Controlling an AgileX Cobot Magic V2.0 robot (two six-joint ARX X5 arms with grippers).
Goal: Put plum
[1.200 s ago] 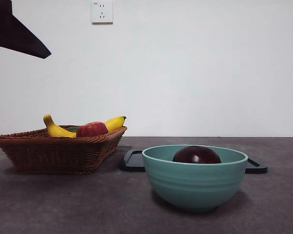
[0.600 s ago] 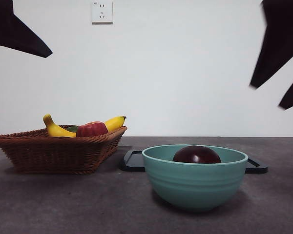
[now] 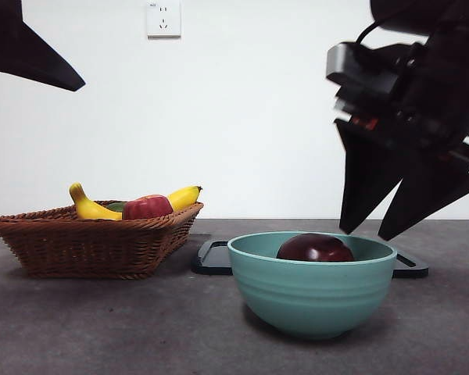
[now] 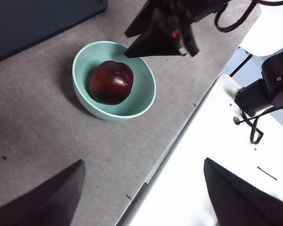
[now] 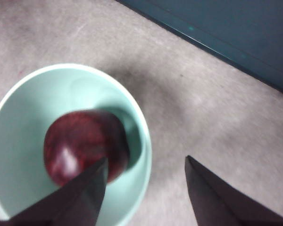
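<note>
In the front view the plum [image 3: 315, 248] lies inside a teal bowl [image 3: 312, 293] on the grey tabletop [image 3: 102, 328], with only its dark glossy top above the rim. The right pincer [image 3: 368, 232] hangs at about 1 o'clock from the bowl – its two black jaws are spread apart, hold nothing, and their tips are just above the rim. At 9 o'clock from the bowl stands a wicker basket [image 3: 86, 242] with a banana [image 3: 90, 207] and a red apple [image 3: 147, 208]; behind the bowl lies a black tray [image 3: 213, 258]. The left pincer shows only as a black tip [image 3: 27, 47] at the top corner. In the left wrist view the left pincer [image 4: 141, 197] is wide open and empty, high above the tabletop and well apart from the bowl, where the plum rests under the other arm. In the right wrist view one jaw tip is over the plum – the other is over the bare tabletop outside the bowl.
</note>
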